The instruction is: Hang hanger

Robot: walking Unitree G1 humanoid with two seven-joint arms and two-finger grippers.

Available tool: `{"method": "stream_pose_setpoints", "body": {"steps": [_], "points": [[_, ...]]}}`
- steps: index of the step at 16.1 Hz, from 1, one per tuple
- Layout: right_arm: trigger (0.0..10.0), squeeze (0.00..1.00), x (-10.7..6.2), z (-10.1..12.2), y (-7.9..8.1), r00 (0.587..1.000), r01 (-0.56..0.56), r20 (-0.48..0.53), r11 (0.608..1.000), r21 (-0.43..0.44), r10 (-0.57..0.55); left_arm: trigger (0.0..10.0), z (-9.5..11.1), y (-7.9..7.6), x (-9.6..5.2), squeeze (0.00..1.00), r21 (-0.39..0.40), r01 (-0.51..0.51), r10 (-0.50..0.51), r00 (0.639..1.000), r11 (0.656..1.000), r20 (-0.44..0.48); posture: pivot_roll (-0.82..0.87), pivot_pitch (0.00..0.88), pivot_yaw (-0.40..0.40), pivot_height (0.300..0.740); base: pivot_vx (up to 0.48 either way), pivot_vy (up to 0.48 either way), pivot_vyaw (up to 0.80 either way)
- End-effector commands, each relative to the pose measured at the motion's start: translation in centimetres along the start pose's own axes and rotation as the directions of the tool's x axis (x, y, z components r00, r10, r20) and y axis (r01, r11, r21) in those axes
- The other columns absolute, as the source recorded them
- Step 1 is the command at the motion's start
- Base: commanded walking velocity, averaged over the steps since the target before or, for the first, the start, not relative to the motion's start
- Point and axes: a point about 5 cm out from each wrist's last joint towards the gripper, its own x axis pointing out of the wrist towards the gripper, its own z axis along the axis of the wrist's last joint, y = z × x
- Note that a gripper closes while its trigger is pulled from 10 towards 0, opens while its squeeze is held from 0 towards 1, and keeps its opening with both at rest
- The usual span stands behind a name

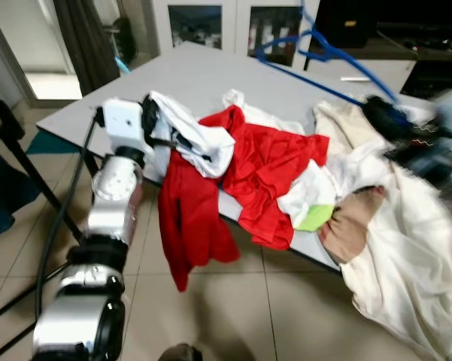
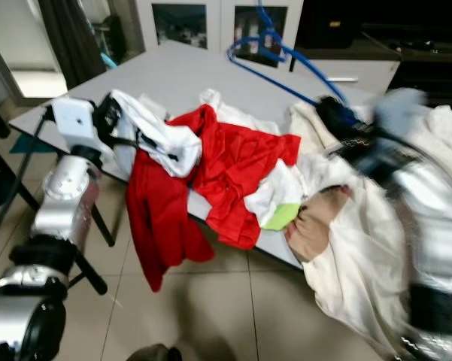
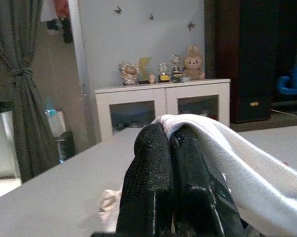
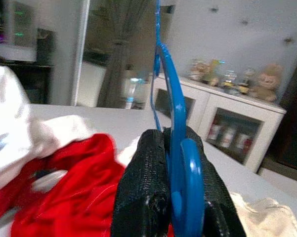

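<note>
Right wrist view shows the right end effector [image 4: 170, 207] clamped on a blue hanger [image 4: 172, 123], the plastic pinched between its two black fingers and rising upright above them. From the head views, that hanger [image 1: 316, 49] arcs over the far part of the grey tabletop [image 1: 203, 75], while the right arm is badly blurred, so its exact pose is hard to read. The left end effector [image 3: 170, 177] has its fingers pressed together on a fold of a white garment [image 1: 192, 135], lifted at the tabletop's near left edge. A red garment [image 1: 241, 173] sprawls beside it and spills over the edge toward the floor, and a cream cloth [image 1: 406, 248] hangs off the right side. The step in hand appears to be bringing hanger and garment together. To do it well, keep the white fabric taut and raised clear of the red pile, hold the hanger steady without twisting in the grip, and slide one arm of it into an opening before releasing.
</note>
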Motion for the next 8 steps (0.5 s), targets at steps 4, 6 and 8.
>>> {"method": "stream_pose_setpoints", "body": {"steps": [4, 6, 8], "points": [[10.0, 0.00, -2.9, 1.8, 0.7, 0.987, -0.161, 0.005, 0.986, 0.042, 0.161, 10.0, 0.7, -0.1, 0.8, 0.00, -0.016, 0.015, -0.015, 1.000, 1.000, 0.025, 0.03, 0.002, 0.061, 0.740, 0.000, 0.000, 0.00], [10.0, 0.00, -3.2, 2.1, 1.8, 0.975, -0.221, 0.015, 0.972, 0.075, 0.221, 10.0, 0.7, -0.4, 0.9, 0.00, -0.017, 0.027, -0.027, 0.999, 0.999, 0.028, 0.02, 0.003, 0.064, 0.740, 0.000, 0.000, 0.00], [10.0, 0.00, -3.0, 1.3, 3.8, 0.953, -0.297, -0.030, 0.950, 0.094, 0.301, 10.0, 0.7, -0.8, 1.0, 0.00, -0.017, 0.045, -0.045, 0.998, 0.999, 0.032, 0.02, 0.003, 0.066, 0.740, 0.000, 0.000, 0.00]]}}
